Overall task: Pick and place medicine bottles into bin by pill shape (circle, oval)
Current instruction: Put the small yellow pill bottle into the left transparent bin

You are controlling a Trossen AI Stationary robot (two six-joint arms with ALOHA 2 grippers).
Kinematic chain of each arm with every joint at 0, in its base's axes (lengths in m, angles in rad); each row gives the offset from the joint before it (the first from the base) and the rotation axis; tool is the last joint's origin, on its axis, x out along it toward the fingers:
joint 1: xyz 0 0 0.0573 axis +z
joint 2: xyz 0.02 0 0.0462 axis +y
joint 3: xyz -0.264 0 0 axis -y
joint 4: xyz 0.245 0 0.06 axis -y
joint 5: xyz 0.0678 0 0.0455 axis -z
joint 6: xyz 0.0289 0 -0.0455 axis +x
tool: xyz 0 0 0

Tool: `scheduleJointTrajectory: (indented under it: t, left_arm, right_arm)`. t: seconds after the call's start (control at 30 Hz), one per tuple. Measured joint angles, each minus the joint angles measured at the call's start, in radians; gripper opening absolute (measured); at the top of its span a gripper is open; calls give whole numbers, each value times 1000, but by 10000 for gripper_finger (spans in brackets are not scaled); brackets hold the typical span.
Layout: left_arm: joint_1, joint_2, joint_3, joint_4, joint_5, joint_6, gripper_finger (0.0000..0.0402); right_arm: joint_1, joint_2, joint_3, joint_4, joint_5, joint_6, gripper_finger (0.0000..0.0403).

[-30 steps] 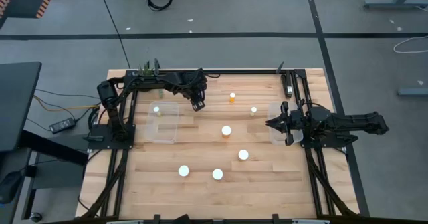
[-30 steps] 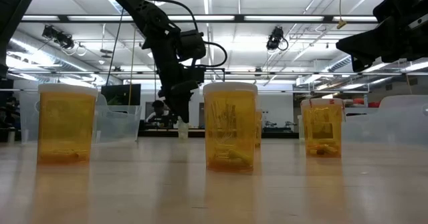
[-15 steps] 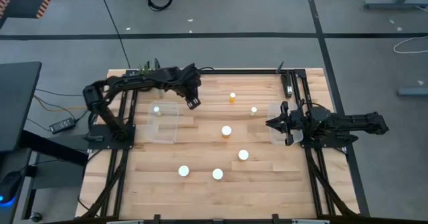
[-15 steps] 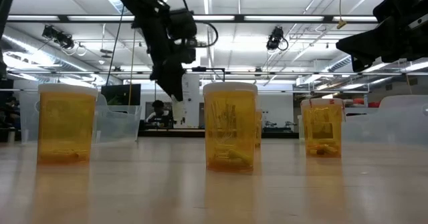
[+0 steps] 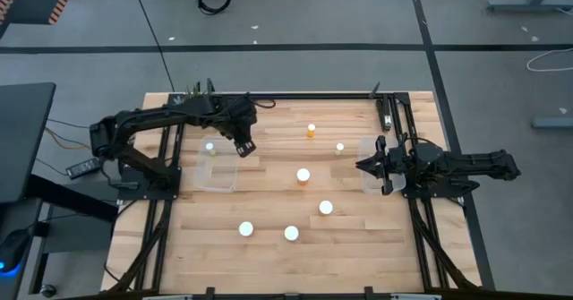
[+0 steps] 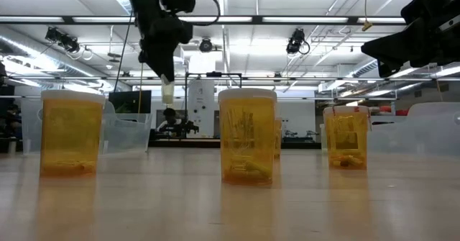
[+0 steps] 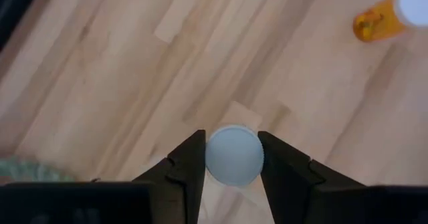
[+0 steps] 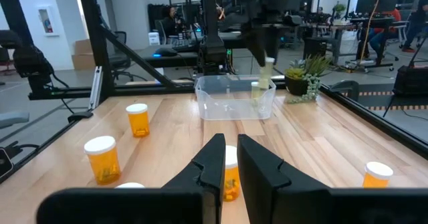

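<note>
My left gripper [image 5: 243,147] hangs high above the table's far left part, shut on a small medicine bottle [image 6: 167,92] with a white cap [image 7: 233,155]. It is beside the right rim of a clear bin [image 5: 218,166], in which one bottle [image 5: 209,146] stands. Several orange, white-capped bottles stand upright on the wooden table, among them one [image 5: 303,175] at the middle and one [image 5: 311,131] at the far side. My right gripper [image 5: 376,165] waits shut at the right, over a second clear bin [image 5: 368,179]. My left gripper pinches the bottle at its cap's two opposite sides [image 7: 212,158] between its two fingers. The fingers come from above, pointing steeply down. The bottle hangs upright below the fingertips [image 6: 167,79], lifted clear of the table.
A green potted plant [image 8: 304,73] stands at the table's far left corner behind the clear bin [image 8: 235,97]. Bare wood lies between the bottles. A black frame [image 5: 295,95] runs round the table's edges.
My left gripper has risen and moved toward the table's left edge, nearer the left bin, keeping its hold. The bottle, close to the table a second ago, now hangs well above it, still upright.
</note>
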Motion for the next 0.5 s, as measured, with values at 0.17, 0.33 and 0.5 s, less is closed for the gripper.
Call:
scheduleJointTrajectory:
  t: [0.17,0.33,0.5]
  left_arm:
    - [-31,-55,-40,-51,0,-27,147]
    - [-44,-139,-147,-46,-16,-64,140]
    - [-42,-239,-290,28,-24,-121,134]
  right_arm:
    - [0,0,0,-1,0,0,46]
    - [0,0,0,0,0,0,46]
    - [0,0,0,-3,0,0,46]
